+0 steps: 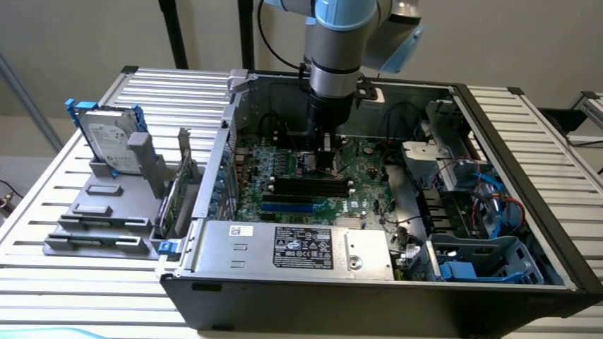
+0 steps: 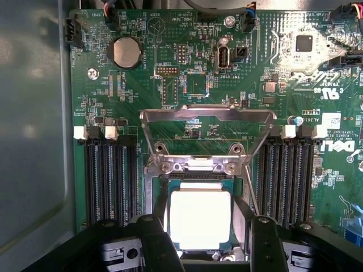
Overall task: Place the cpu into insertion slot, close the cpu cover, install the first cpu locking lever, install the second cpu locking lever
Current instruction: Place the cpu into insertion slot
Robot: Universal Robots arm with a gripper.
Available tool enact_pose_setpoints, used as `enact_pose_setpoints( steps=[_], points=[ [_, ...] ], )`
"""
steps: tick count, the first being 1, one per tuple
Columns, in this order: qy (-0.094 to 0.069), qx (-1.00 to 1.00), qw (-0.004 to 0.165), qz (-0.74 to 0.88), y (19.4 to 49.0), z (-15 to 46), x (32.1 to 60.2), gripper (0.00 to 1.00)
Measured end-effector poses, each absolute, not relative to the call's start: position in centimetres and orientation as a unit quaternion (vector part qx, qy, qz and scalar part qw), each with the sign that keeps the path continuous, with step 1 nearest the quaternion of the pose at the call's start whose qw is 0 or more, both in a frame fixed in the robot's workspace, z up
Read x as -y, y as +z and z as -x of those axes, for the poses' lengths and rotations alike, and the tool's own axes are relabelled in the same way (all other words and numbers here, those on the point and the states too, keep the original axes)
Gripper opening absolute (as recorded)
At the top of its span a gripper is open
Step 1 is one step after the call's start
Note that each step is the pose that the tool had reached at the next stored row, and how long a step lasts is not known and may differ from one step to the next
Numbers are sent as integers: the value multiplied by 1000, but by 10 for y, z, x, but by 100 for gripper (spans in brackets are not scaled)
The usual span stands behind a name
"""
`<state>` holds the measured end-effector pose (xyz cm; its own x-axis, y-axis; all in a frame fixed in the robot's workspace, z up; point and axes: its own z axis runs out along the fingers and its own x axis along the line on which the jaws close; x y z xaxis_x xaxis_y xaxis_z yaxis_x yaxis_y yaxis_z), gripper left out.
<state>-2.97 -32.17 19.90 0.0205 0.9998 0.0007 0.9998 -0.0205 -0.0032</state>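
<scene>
The cpu (image 2: 199, 220) lies silver face up inside the insertion slot (image 2: 148, 195), whose metal rim frames it. My gripper (image 2: 202, 211) is open, and its black fingers (image 2: 156, 235) flank the cpu on two sides, close to its edges. The cpu cover (image 2: 207, 115) stands flipped up and open beyond the slot, hinged at the slot's edge. A thin locking lever (image 2: 250, 190) runs along one side of the slot. In the exterior view the gripper (image 1: 326, 164) reaches straight down onto the green board (image 1: 363, 185) inside the open computer case.
Long black memory slots (image 2: 108, 175) (image 2: 290, 175) lie on both sides of the socket. The case wall (image 2: 34, 141) rises beside the board. A power supply (image 1: 301, 247) sits at the case front, blue cables (image 1: 481, 191) at the exterior view's right, a hard drive (image 1: 109, 138) outside.
</scene>
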Motion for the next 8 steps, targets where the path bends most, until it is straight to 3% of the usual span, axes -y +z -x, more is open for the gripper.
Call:
enact_pose_setpoints(
  steps=[8],
  points=[
    [1, 700, 1, 714, 198, 30, 320, 54]
  ],
)
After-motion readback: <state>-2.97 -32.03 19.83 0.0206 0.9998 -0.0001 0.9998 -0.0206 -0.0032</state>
